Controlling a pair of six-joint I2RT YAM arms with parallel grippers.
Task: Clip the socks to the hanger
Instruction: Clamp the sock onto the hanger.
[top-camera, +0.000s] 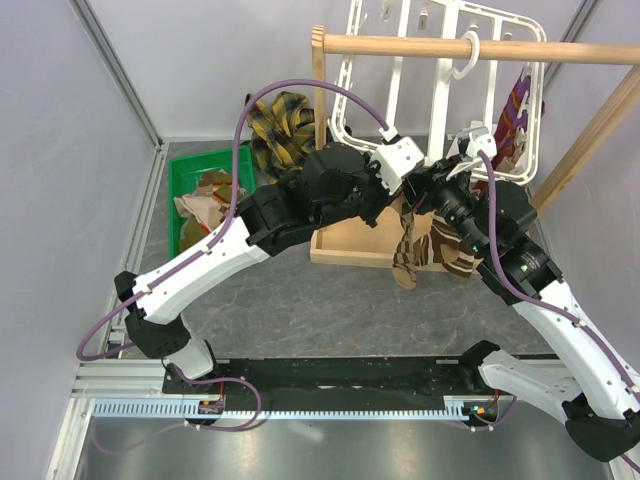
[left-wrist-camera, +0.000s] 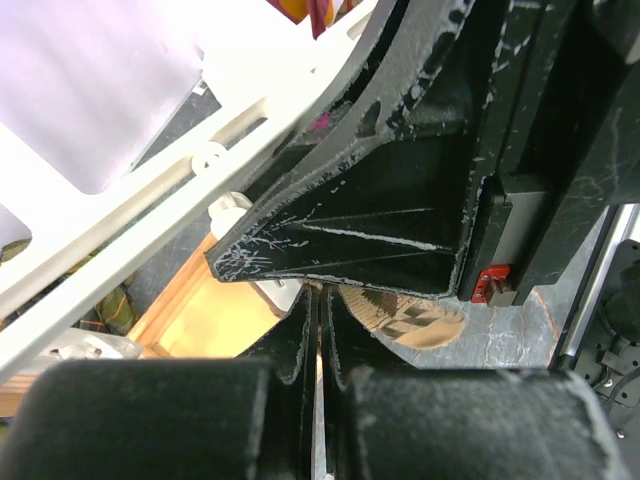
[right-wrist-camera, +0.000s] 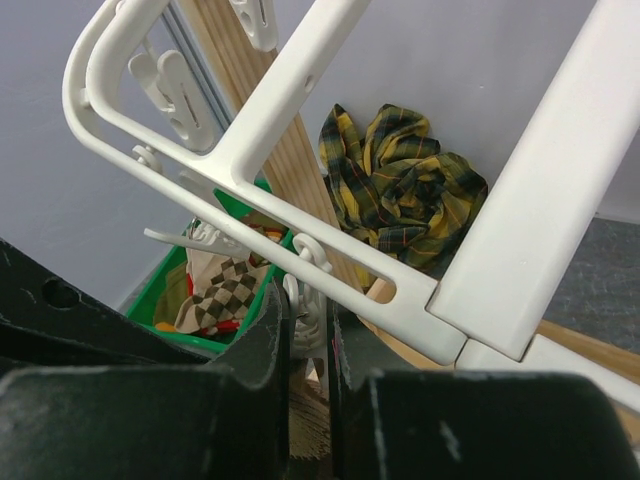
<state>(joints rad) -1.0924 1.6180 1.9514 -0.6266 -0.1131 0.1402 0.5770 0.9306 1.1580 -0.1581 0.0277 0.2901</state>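
Sock (top-camera: 415, 255), argyle, hangs at 6 o'clock below hanger (top-camera: 438, 95); your right pincer (right-wrist-camera: 307, 340) pinches white clip (right-wrist-camera: 302, 295); your left pincer (left-wrist-camera: 318, 310) closed, contents unclear.

The left arm (top-camera: 200, 265) rises from its base at the near left of the desk and stretches up and to the right, its white wrist (top-camera: 402, 157) level. The right arm (top-camera: 560, 320) leans up and to the left from the near right. The two hands meet, almost touching. The left hand (left-wrist-camera: 318, 300) has its fingers pressed nearly together. The right hand (right-wrist-camera: 308, 335) pinches a white clip (right-wrist-camera: 303, 295).
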